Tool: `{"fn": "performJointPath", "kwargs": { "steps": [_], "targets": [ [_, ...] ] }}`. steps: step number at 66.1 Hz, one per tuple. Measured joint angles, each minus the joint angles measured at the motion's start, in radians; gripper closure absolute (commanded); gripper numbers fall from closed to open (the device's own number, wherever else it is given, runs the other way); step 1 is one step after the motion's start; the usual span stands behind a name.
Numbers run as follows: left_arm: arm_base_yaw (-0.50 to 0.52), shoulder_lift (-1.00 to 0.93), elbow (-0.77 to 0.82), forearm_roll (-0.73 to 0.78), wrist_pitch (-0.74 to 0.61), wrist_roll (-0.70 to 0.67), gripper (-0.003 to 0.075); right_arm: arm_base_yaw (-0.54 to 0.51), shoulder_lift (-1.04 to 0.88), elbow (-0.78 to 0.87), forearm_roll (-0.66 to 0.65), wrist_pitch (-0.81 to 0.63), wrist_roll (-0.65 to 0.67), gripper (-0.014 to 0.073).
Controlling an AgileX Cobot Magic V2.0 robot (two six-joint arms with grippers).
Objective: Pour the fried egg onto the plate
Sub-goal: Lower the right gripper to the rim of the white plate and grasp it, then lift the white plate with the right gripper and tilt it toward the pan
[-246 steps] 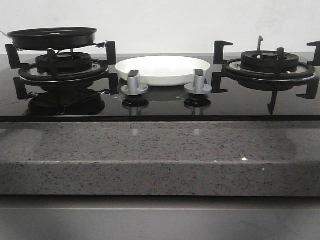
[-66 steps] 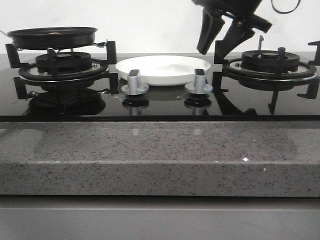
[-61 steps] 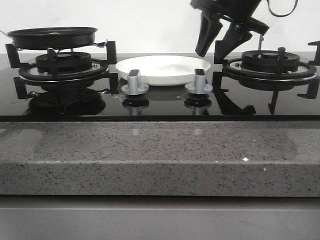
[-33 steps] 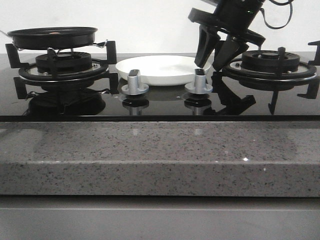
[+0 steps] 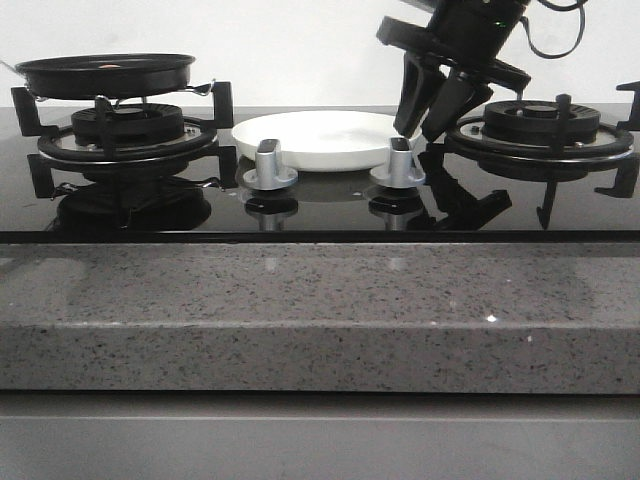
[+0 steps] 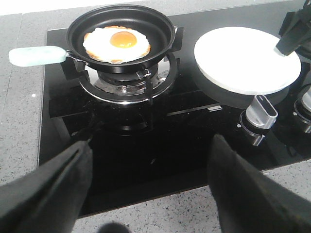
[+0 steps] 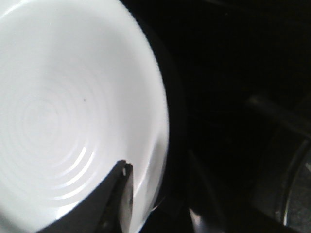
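R gripper [image 5: 424, 128] open — astride plate [image 5: 325, 137] rim.

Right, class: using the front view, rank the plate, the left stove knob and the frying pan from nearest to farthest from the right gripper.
1. The plate, in the middle of the stove, its right rim at the right gripper.
2. The left stove knob, in front of the plate's left side.
3. The frying pan, on the far left burner.

At centre frame the plate [image 5: 325, 138] is hemmed in front by two knobs [image 5: 270, 167], with burner grates [image 5: 125, 135] on either side. The right claw [image 5: 424, 122] straddles its right rim. Above the plate's left half, space lies open.
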Motion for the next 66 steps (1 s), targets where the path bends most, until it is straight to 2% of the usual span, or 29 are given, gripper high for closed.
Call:
{"fn": "performJointPath", "kwargs": {
  "steps": [40,56,66],
  "targets": [
    [0.000,0.000,0.000,0.000,0.000,0.002,0.0220,0.000,0.010,0.006,0.004,-0.002,-0.002,0.0332],
    [0.000,0.000,0.000,0.000,0.000,0.002,0.0220,0.000,0.011,0.010,0.008,-0.009,-0.002,0.0567],
    [0.000,0.000,0.000,0.000,0.000,0.002,0.0220,0.000,0.011,0.011,0.016,-0.012,0.001,0.0658]
  ]
}}
